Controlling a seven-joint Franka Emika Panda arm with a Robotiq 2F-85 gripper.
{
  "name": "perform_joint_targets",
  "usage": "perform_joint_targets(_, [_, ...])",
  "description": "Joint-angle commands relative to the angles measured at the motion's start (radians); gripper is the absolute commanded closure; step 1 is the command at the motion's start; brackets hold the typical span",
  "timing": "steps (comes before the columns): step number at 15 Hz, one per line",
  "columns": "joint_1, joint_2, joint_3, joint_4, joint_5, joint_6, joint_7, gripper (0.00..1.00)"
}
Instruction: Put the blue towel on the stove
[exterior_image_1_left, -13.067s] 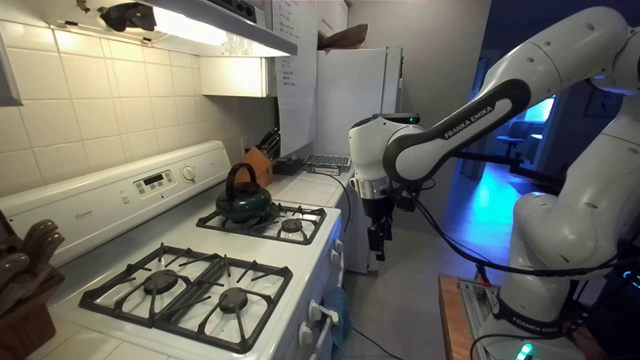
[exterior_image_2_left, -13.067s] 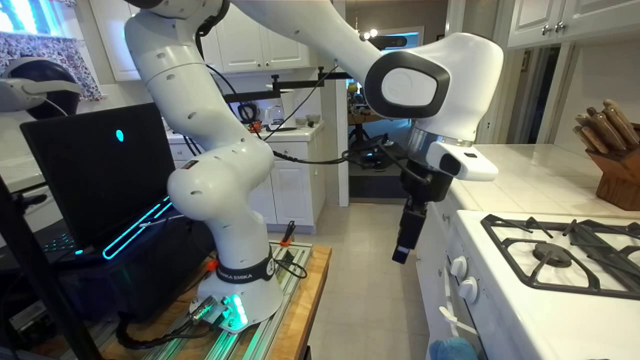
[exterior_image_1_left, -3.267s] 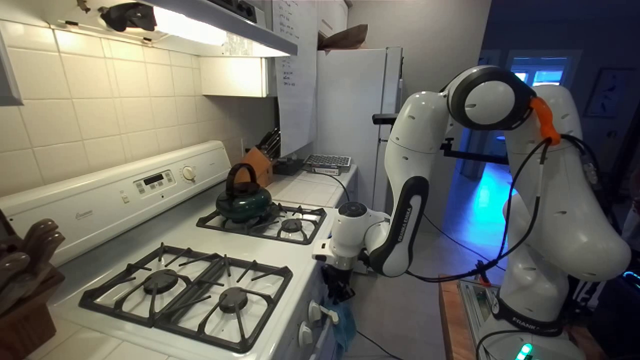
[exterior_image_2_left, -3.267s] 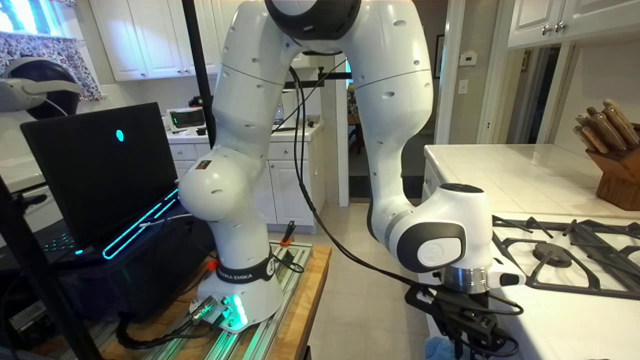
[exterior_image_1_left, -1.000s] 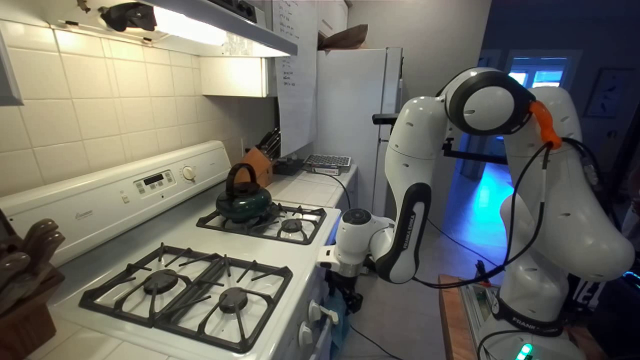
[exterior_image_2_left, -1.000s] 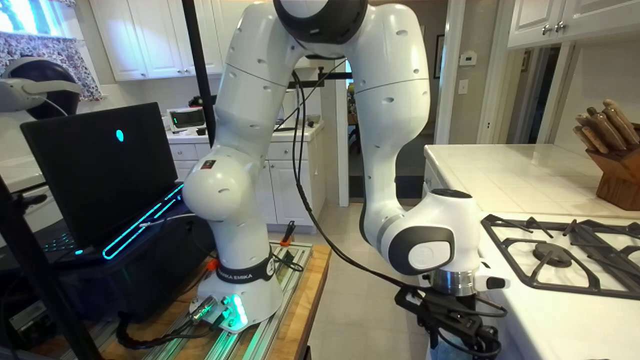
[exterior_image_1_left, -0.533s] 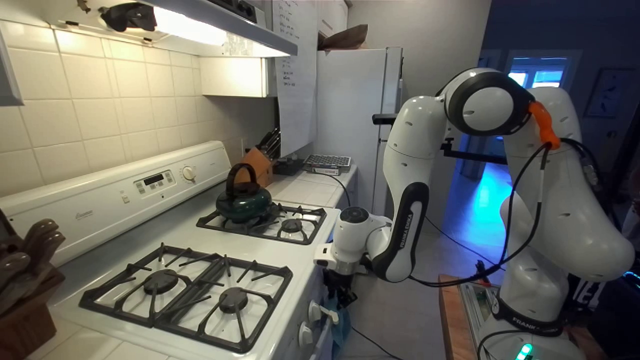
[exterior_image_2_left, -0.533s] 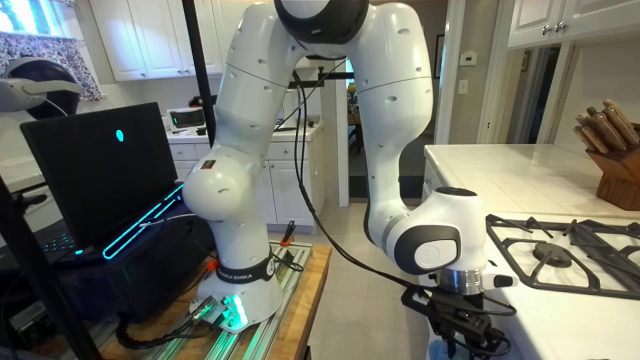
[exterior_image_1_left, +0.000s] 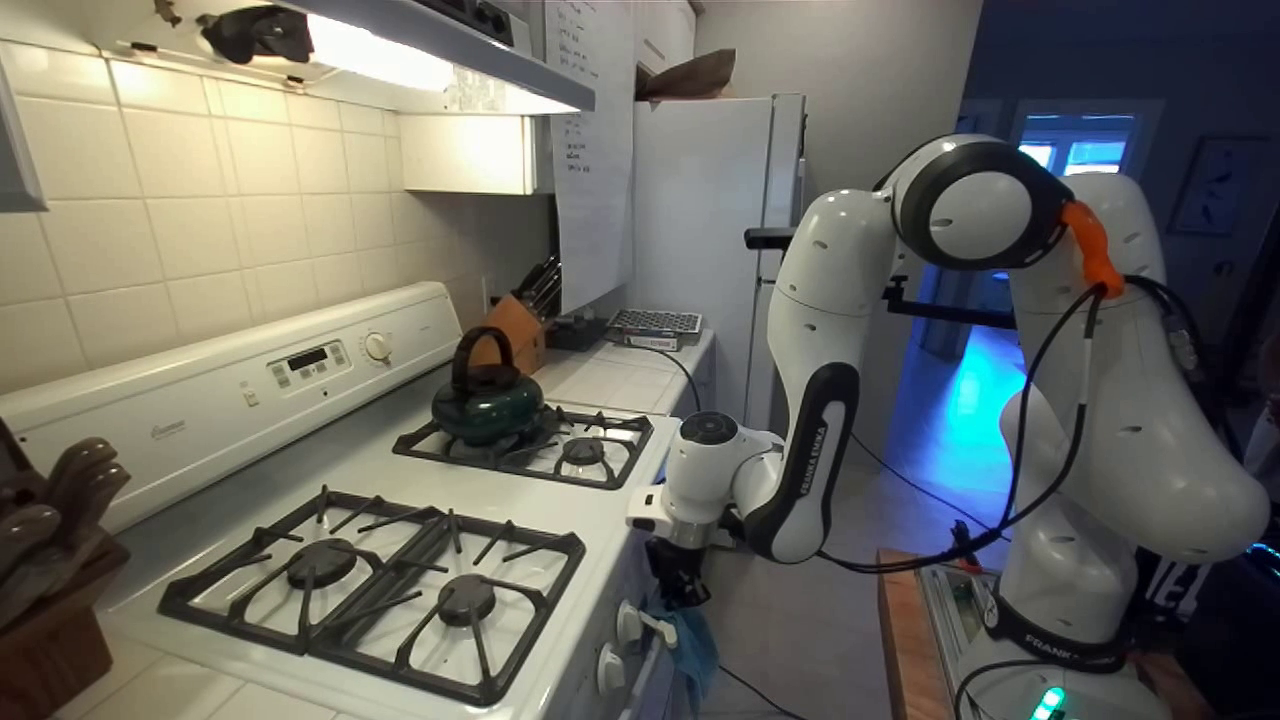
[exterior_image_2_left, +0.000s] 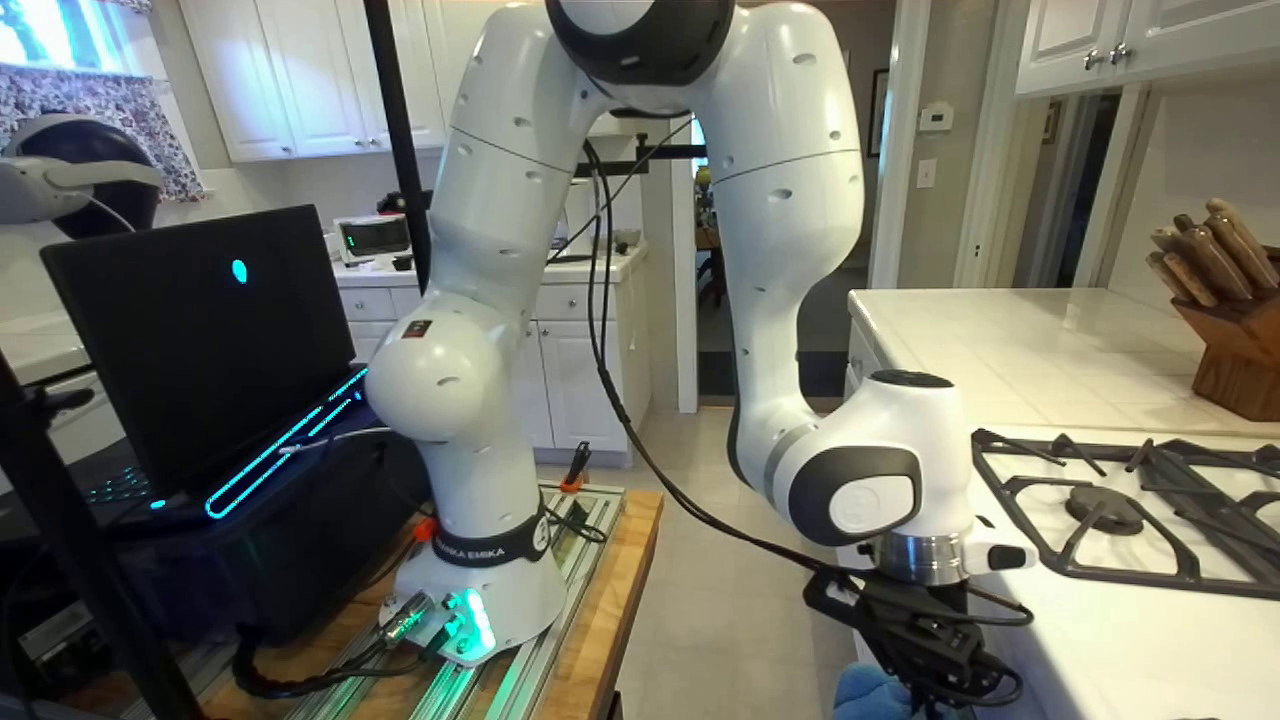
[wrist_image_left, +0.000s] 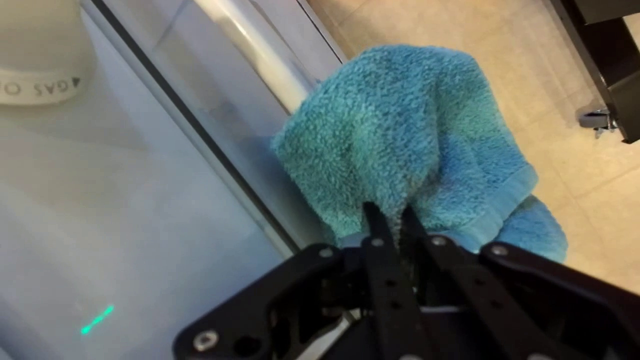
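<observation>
The gripper (wrist_image_left: 390, 212) pinches a fold of the blue towel (wrist_image_left: 400, 130) between its two fingers, which stand close together. Half a second ago they looked wider apart, and in both exterior views the towel has since moved a little away from the stove (exterior_image_1_left: 490, 493). So I think the grab is done and lifting comes next. The towel is not on top yet. It hangs at the front, and the white handle (wrist_image_left: 252, 49) runs in under it. I can't tell if it is free of that bar, so it might catch when pulled.

On top of the stove are black grates (exterior_image_1_left: 385, 573). A dark green kettle (exterior_image_1_left: 487, 407) sits on one; the towel should stay away from it, I think. Past that is a brown knife block (exterior_image_1_left: 526, 335), and farther back a white fridge (exterior_image_1_left: 705, 215).
</observation>
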Motion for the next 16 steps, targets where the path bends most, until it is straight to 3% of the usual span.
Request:
perform_joint_targets(1, [-0.001, 0.022, 0.008, 0.027, 0.018, 0.016, 0.02, 0.98])
perform_joint_targets(3, [-0.019, -0.001, 0.032, 0.015, 0.039, -0.002, 0.02, 0.98])
perform_joint_targets(5, [-0.092, -0.034, 0.106, 0.005, 0.032, -0.049, 0.049, 0.98])
perform_joint_targets(10, [-0.186, -0.121, 0.235, -0.016, 0.096, -0.207, 0.122, 0.98])
perform_joint_targets(16, [-0.236, -0.23, 0.318, -0.033, 0.205, -0.366, 0.194, 0.98])
